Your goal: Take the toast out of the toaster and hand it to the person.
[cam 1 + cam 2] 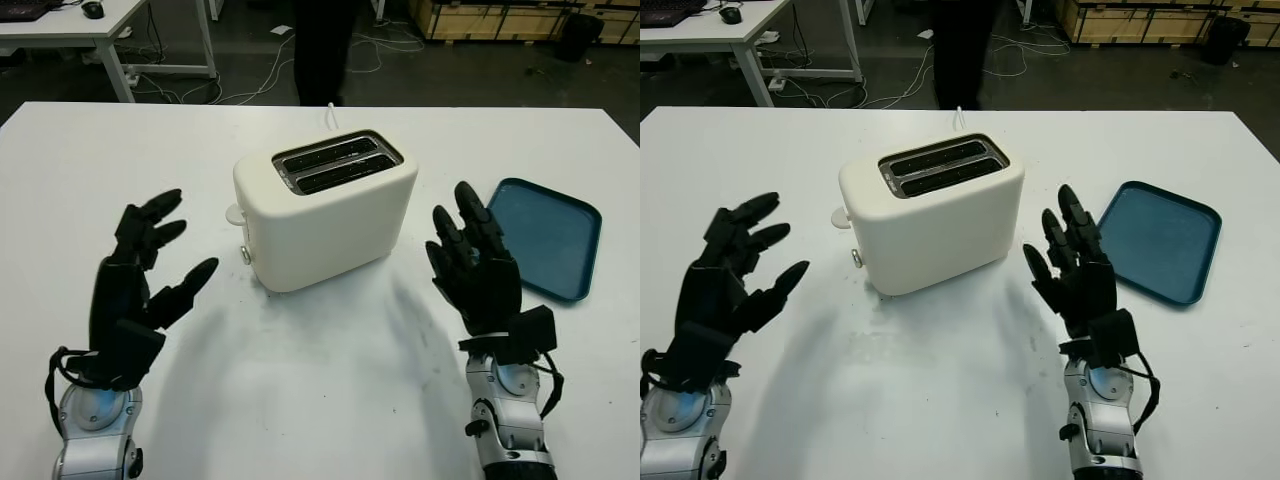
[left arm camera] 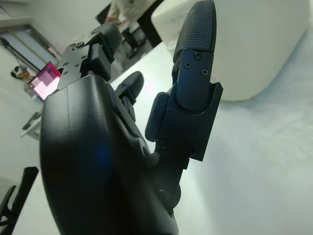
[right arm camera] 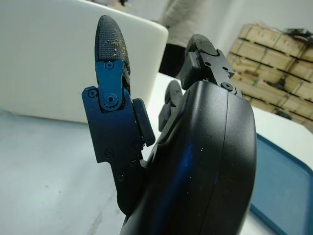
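I read no writing on the white toaster (image 1: 325, 205); my left hand (image 1: 140, 285) and right hand (image 1: 475, 260) flank it, open, holding nothing.

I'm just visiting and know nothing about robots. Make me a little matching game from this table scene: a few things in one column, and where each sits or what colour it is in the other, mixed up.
Things:
1. toaster
2. tray
3. left hand
4. right hand

Descriptions:
A. blue, lying on the white table at the robot's right
B. open, raised between the toaster and the tray
C. cream-white, in the middle of the table, two slots on top
D. open, raised on the toaster's other side, away from the tray

Pairs: 1-C, 2-A, 3-D, 4-B
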Controlling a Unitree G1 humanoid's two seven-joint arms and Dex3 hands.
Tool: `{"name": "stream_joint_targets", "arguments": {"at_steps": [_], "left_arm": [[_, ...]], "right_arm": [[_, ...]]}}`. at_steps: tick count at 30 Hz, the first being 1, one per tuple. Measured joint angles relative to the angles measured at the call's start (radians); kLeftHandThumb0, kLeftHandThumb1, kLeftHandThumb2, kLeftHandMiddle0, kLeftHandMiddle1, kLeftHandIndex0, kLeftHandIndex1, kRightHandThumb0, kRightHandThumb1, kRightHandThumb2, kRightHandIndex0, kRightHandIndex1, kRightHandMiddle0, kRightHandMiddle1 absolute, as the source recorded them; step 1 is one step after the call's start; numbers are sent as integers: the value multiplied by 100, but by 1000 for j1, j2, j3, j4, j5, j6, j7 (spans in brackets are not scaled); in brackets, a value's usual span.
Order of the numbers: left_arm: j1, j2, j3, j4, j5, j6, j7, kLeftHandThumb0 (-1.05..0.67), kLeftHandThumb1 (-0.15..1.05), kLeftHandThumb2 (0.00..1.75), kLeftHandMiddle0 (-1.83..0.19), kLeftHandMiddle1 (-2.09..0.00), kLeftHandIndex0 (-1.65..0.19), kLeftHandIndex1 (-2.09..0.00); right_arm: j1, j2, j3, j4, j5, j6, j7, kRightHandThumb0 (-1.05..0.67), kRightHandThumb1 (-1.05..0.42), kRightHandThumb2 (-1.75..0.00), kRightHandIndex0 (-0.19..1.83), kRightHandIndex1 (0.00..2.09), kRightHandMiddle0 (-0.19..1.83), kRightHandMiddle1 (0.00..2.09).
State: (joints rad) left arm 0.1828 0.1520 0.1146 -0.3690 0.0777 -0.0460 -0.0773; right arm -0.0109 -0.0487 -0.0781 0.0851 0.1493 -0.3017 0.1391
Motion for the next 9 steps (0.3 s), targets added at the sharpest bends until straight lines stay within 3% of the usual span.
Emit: {"name": "stream_joint_targets", "arguments": {"at_steps": [9], "left_arm": [[-7, 2, 0, 27, 0, 1, -1, -77, 92, 23, 0, -89, 0, -72]], "right_arm": [[-12, 3, -7, 0, 0, 26, -5, -62, -92, -26, 21, 5, 22, 2]]}}
